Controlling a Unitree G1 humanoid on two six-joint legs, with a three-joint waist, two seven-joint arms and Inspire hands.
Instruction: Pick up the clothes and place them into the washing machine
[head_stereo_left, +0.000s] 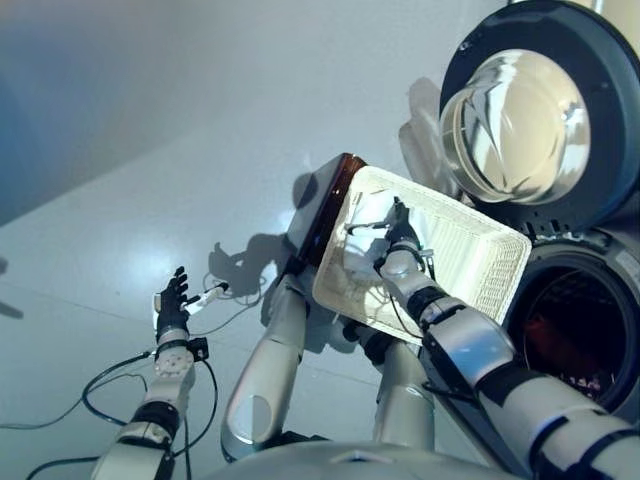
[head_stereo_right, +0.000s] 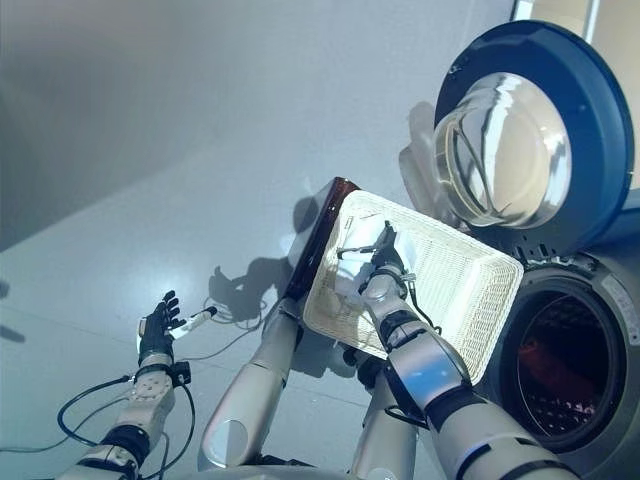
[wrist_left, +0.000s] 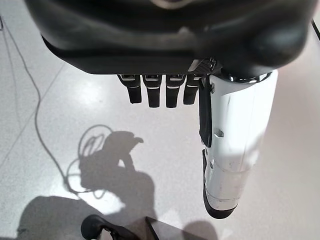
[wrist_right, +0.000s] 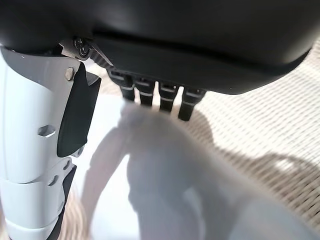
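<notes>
A white woven basket (head_stereo_left: 480, 290) stands on a dark brown stand (head_stereo_left: 325, 210) in front of the washing machine. White cloth (wrist_right: 165, 175) lies inside it. My right hand (head_stereo_right: 385, 262) reaches down into the basket, its fingers (wrist_right: 155, 97) straight and just above the cloth, its white-covered thumb (wrist_right: 35, 150) held apart beside it. My left hand (head_stereo_left: 172, 305) hangs open over the bare floor at the far left, holding nothing; its fingers (wrist_left: 150, 92) are straight. The machine's drum opening (head_stereo_left: 570, 330) is dark, with something reddish inside.
The round washer door (head_stereo_left: 530, 120) with its glass bowl stands swung open above the basket's far side. The drum opening lies just right of the basket. Pale glossy floor (head_stereo_left: 150, 150) spreads to the left and behind.
</notes>
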